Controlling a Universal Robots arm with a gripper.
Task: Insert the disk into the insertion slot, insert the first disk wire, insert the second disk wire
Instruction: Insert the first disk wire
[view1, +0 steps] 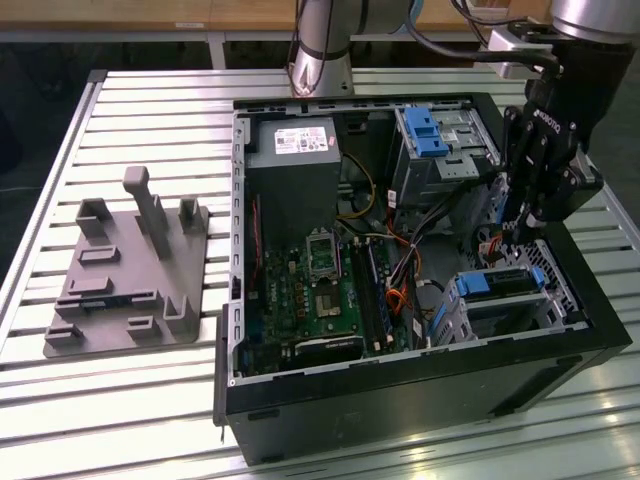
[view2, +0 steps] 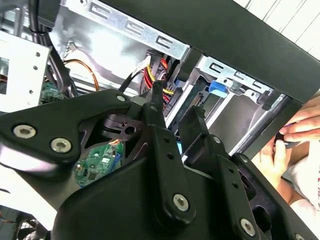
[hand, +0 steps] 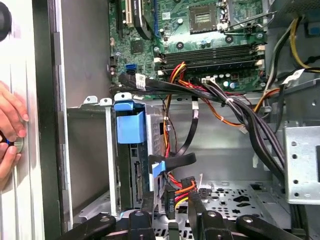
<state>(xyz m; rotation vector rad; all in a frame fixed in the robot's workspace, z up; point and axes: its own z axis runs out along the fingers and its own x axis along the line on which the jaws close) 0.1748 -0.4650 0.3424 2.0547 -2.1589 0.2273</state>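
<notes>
Currently the step in hand appears to be wire insertion, since the disk is already housed. At the exterior view's left, a grey fixture (view1: 125, 270) lies on the desk (view1: 150, 100), close beside the open case (view1: 400, 400).

The case holds, left to right:
- the board (view1: 320, 290)
- a wire bundle (view1: 400, 265)
- at the near right, the slot (view1: 562, 300), with the disk (view1: 503, 283) inside it

A blue-latched bay (view1: 465, 140) sits at the far right. The hand (view1: 514, 232) hangs just above the slot.

In the first wrist view the hand is at a plug (hand: 179, 189) with red and yellow wires, just beside the disk's connector edge. Whether it grips the plug cannot be told. A blue-tipped flat wire (hand: 157, 167) lies against the same edge, and whether it is seated cannot be confirmed.

Hold the plug square to the connector, advance it straight, and keep loose wires out of its path. A person's hand (hand: 11, 132) rests outside the case wall.
</notes>
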